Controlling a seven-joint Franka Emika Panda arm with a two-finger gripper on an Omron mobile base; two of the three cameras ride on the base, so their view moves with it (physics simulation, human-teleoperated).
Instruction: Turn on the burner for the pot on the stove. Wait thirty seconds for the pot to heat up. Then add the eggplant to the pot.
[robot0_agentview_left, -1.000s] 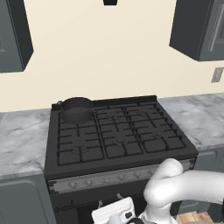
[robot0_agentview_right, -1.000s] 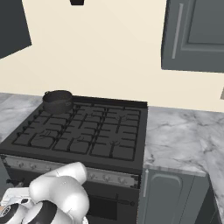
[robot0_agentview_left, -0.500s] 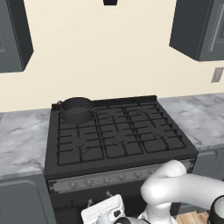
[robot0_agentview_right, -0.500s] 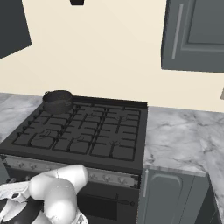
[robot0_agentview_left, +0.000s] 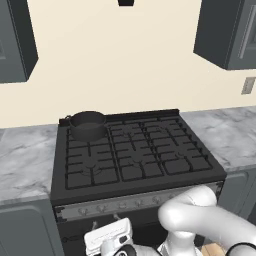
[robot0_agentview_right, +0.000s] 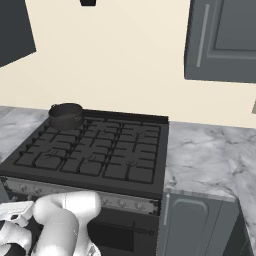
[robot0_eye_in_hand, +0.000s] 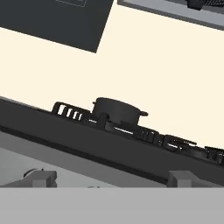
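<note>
Sliding leftward since a second ago, the white arm's gripper (robot0_agentview_left: 107, 239) hangs below the wide black gas stove's (robot0_agentview_left: 135, 155) knob strip, jaw state indiscernible; the small dark grey pot (robot0_agentview_left: 88, 124) occupies its back-left corner

A wide black stove (robot0_agentview_left: 135, 155) with six grated burners stands between two grey marbled counters (robot0_agentview_left: 25, 162), a silver strip of small knobs (robot0_agentview_left: 125, 204) along its front. A small dark grey pot (robot0_agentview_left: 88, 124) sits on the back-left burner (robot0_agentview_left: 86, 134), near the wall.
</note>
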